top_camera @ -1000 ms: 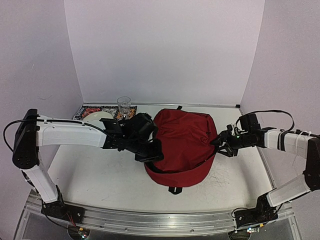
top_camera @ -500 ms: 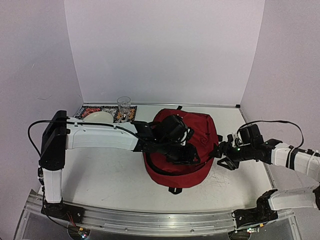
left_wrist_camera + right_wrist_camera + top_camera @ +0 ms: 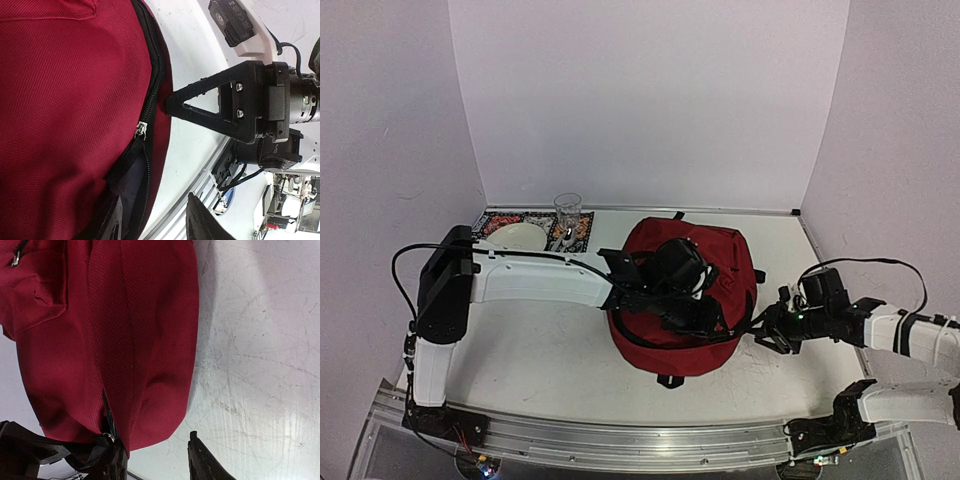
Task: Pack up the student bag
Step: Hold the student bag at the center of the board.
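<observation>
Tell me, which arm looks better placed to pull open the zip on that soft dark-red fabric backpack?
Probably left: the left claw hangs open over the dark-red fabric backpack, one fingertip beside its small silver zip pull. The right claw sits low at the bag's side.

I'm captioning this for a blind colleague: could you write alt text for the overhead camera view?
A dark-red backpack lies in the middle of a white table, with the left arm stretched over it and the right arm reaching its right edge. Behind it on the left stand a glass and a pale bowl on a patterned mat.
</observation>
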You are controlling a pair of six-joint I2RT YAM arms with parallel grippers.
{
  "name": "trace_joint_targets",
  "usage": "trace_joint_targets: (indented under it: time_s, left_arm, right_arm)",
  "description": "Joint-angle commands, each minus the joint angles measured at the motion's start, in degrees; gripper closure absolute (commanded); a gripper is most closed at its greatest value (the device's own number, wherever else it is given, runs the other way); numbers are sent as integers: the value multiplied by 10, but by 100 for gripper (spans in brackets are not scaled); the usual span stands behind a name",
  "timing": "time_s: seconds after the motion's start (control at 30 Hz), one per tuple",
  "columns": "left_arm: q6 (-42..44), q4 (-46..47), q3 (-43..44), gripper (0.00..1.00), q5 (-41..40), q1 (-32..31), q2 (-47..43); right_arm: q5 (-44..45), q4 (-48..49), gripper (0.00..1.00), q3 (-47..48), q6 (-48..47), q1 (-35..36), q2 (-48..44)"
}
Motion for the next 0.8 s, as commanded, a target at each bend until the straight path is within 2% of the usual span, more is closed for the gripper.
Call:
trace_joint_targets:
  time_s: [0.0, 0.1, 0.33, 0.5, 0.73, 0.77]
  left_arm:
    - [12, 8, 34, 64, 6, -5, 17]
    - [9, 7, 43, 70, 7, -7, 27]
    - [6, 6, 49, 80, 15, -14, 38]
    - [4, 5, 43, 84, 7, -17, 35]
    - [-20, 4, -4, 85, -74, -15, -8]
    - [-25, 5, -9, 85, -84, -15, -14]
  right_arm:
    - [-44, 68, 57, -19, 14, 2, -18]
    - [-65, 121, 58, -36, 39, 3, -1]
    - [-66, 158, 64, -38, 55, 4, 40]
    - [-105, 244, 79, -42, 71, 6, 56]
    - [-146, 356, 100, -46, 95, 6, 48]
    - [-151, 367, 100, -48, 97, 6, 48]
